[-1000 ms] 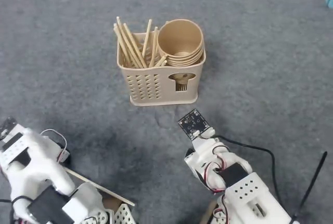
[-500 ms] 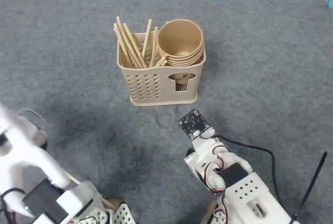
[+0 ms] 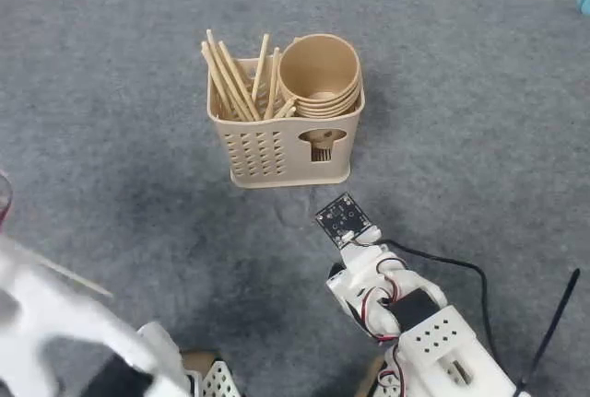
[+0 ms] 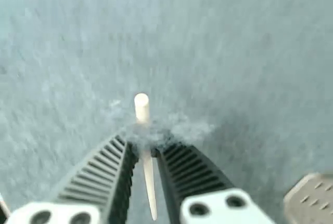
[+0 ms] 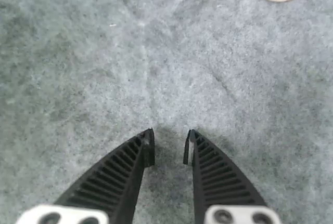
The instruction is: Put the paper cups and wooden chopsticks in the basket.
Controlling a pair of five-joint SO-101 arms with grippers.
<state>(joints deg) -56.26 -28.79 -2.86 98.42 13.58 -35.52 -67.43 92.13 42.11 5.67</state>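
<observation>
The basket (image 3: 286,153) holds stacked paper cups (image 3: 319,70) and bundled chopsticks (image 3: 235,79). The left gripper (image 4: 147,148), well apart from the basket, clamps a loose chopstick (image 4: 141,108). The right gripper (image 5: 168,148), near the basket, stands slightly parted over carpet (image 5: 78,52).

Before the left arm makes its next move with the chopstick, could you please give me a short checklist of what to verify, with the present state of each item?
1. The left pincer is shut on the held chopstick: ok.
2. The grip is firm enough that the stick will not slip: cannot tell.
3. The basket stands upright on the carpet: ok.
4. There is space among the chopsticks in the basket, beside the paper cups: ok, it seems.
5. The right pincer is open, empty and apart from the basket: ok.
</observation>
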